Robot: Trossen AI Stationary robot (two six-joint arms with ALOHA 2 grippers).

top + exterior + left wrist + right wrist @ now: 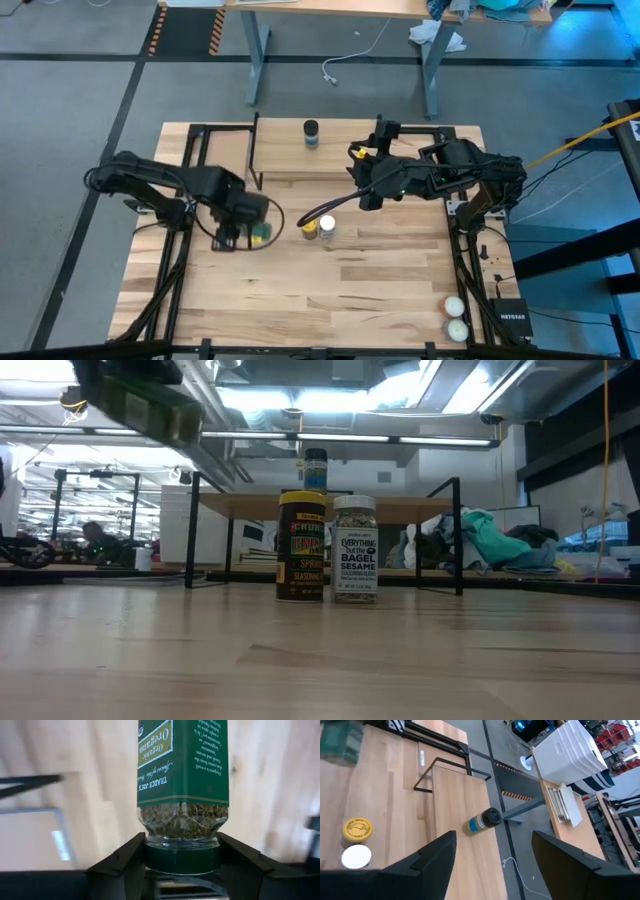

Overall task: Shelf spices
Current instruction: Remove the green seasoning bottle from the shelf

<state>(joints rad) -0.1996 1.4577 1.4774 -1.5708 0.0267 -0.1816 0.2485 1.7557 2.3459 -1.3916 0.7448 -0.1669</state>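
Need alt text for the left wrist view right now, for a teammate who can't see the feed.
The left gripper is clamped on the dark green lid of a Trader Joe's oregano jar, its dark fingers on either side. The glass jar, with its green label and dried herbs, points away over the light wooden tabletop.

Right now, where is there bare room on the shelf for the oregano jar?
The shelf holds only the black-lidded jar; the board is bare on both sides of it. The right gripper hovers off its front edge, crowding there.
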